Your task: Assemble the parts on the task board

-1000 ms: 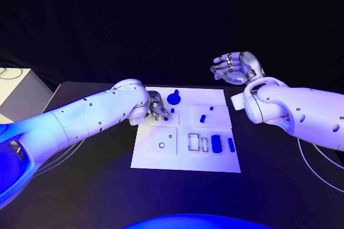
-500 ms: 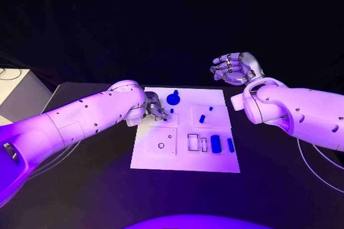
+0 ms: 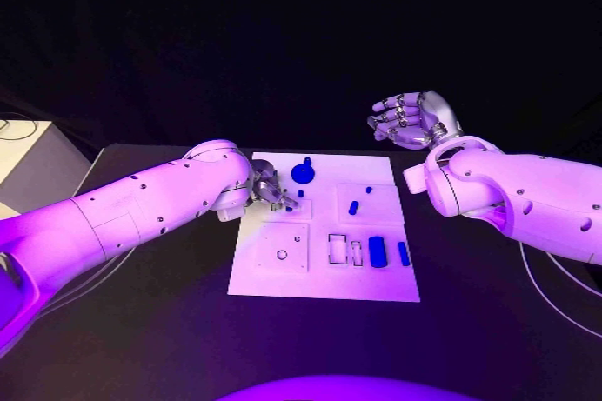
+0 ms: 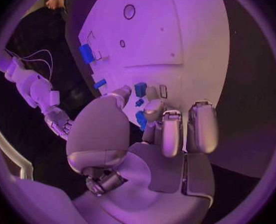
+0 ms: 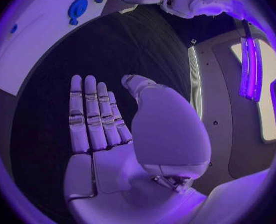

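The white task board (image 3: 324,275) lies in the middle of the black table. My left hand (image 3: 266,190) hangs over its far left corner with the fingers curled down. A small blue part (image 4: 140,89) sits on the board by the thumb tip and a fingertip (image 4: 153,93), and another blue piece (image 4: 141,119) lies partly hidden behind the fingers. A blue knob (image 3: 303,170) stands just right of that hand. Small blue pegs (image 3: 352,207) and two blue bars (image 3: 377,251) rest further right. My right hand (image 3: 408,118) is raised beyond the board's far right corner, its palm (image 5: 107,154) bare and holding nothing.
A round hole (image 3: 283,254) and rectangular slots (image 3: 338,249) mark the board's near half. A pale box (image 3: 28,157) stands at the table's far left. Cables (image 3: 552,279) trail on the table to the right.
My left hand has drawn slightly left and back over the board's far left corner, and the blue piece by its fingertips has stayed in its spot. The right hand has stayed put.
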